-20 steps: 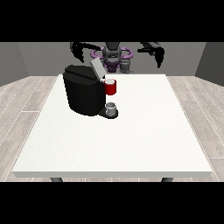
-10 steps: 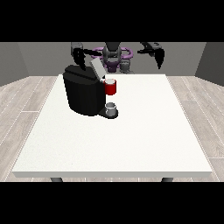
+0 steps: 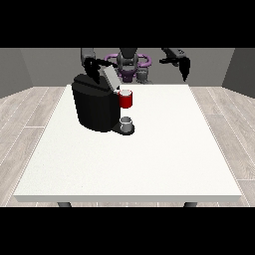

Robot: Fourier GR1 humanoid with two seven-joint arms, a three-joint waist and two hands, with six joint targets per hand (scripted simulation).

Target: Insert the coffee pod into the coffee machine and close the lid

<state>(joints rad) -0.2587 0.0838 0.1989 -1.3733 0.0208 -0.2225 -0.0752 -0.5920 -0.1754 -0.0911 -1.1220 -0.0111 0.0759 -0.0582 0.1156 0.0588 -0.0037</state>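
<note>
A black coffee machine [image 3: 94,105] stands on the white table [image 3: 149,149] at the left back. Its grey lid [image 3: 109,77] is tilted up, open. A red pod holder [image 3: 126,99] juts from the machine's front, above a small grey cup [image 3: 126,122] on the drip base. The hand at the view's left [image 3: 92,68] hangs just above the machine's top, right behind the raised lid. The hand at the view's right [image 3: 183,64] is held up past the table's far right corner, fingers pointing down, holding nothing I can see. No separate coffee pod shows.
The robot's torso [image 3: 129,64] stands behind the table's far edge. Wooden floor surrounds the table. The table's front half and right side carry no objects.
The hand at the view's left has come inward and down from out wide to the machine's top by the lid. The hand at the view's right has shifted slightly outward.
</note>
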